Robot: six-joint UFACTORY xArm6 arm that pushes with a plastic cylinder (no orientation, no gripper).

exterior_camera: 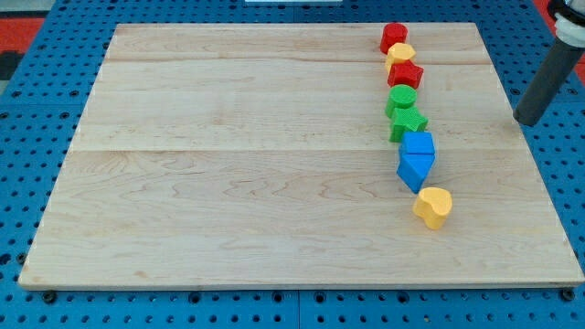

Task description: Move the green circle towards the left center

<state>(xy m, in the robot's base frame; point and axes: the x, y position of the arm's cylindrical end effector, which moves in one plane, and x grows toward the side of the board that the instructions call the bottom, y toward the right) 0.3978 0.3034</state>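
The green circle (pixel 400 99) sits on the wooden board (pixel 228 174) at the view's right, in a column of blocks. Above it lie a red block (pixel 394 37), a yellow block (pixel 400 54) and a second red block (pixel 405 75). Just below it, touching, is a green star-shaped block (pixel 408 123). Further down are two blue blocks (pixel 420 145) (pixel 415 171) and a yellow heart-shaped block (pixel 433 206). My tip (pixel 526 121) is at the board's right edge, well to the right of the green circle and apart from every block.
The board lies on a blue perforated table (pixel 27 137). The dark rod (pixel 550 75) slants up to the view's top right corner.
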